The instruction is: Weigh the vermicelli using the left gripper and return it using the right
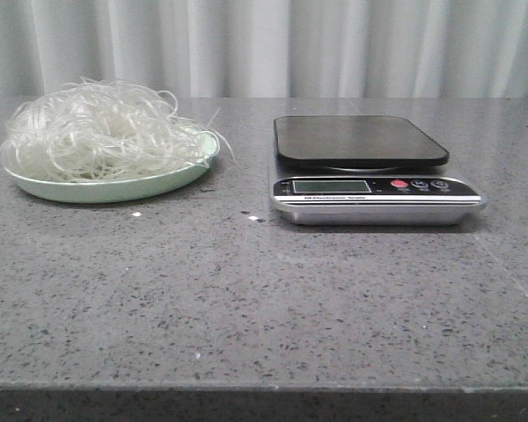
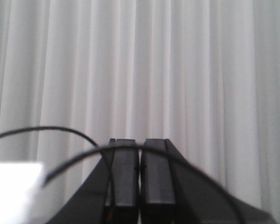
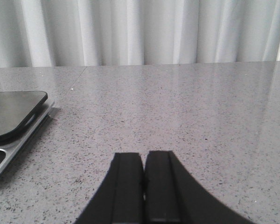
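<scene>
The vermicelli [image 1: 101,132], a fluffy heap of thin whitish glassy strands, lies on a pale green round plate [image 1: 114,188] at the far left of the table in the front view. A digital kitchen scale [image 1: 370,189] with a bare black platform [image 1: 359,139] stands to its right. Neither gripper shows in the front view. My left gripper [image 2: 140,142] is shut and empty, facing the white curtain, with a dark cable across it. My right gripper [image 3: 143,156] is shut and empty, low over the table, with the scale [image 3: 11,116] off to one side.
The grey speckled stone table [image 1: 246,299] runs to a front edge near the bottom of the front view. A white pleated curtain [image 1: 264,44] hangs behind it. A few small crumbs [image 1: 136,214] lie in front of the plate.
</scene>
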